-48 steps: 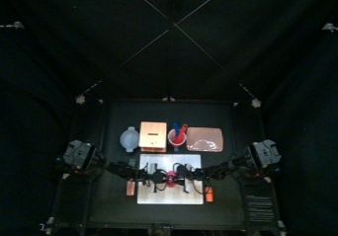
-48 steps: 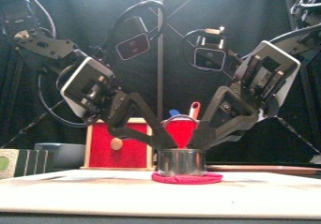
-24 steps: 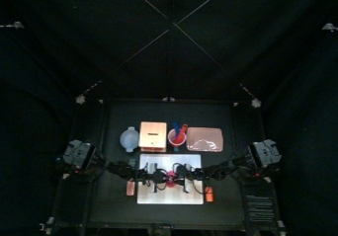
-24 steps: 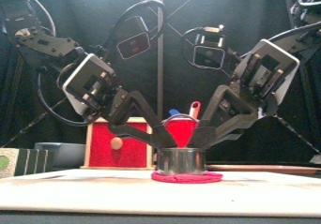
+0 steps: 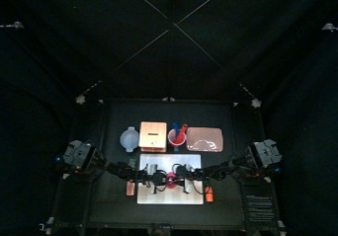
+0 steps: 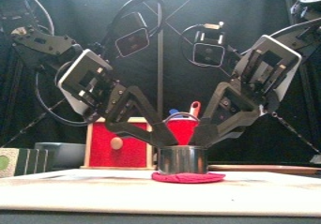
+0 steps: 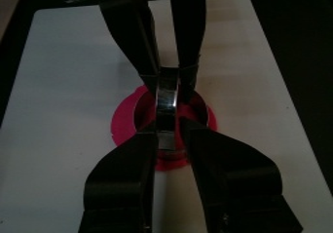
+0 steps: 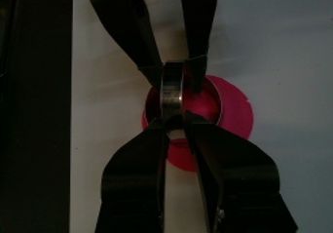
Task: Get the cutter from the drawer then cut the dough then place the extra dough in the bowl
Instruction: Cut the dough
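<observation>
- Board (image 6: pixel 75 192): white and flat, nearest the table's front. All places below are given from it.
- Dough (image 6: pixel 189 178): flat pink-red disc lying at the board's middle. Probably soft, tacky and easy to tear. Take the outer ring by its edge, not across the middle.
- Cutter (image 6: pixel 183 159): round metal ring with an arched handle over its top, standing upright on the dough, over the board's middle. Looks stiff, light and slick. The arched handle is the place to pinch.
- Left gripper (image 7: pixel 166 128): jaws more than half open and opening, around the cutter's handle on the side toward the board's left end.
- Right gripper (image 8: pixel 176 118): on the opposite side, jaws pinched onto the handle.
- Cup (image 6: pixel 183 129): red, just behind the board.
- Box (image 6: pixel 103 157): pale wood with a red front, behind the board, left of the cup.
- Bowl (image 5: pixel 128 138): blue-grey, behind the board's left corner. The scraps should go here.
</observation>
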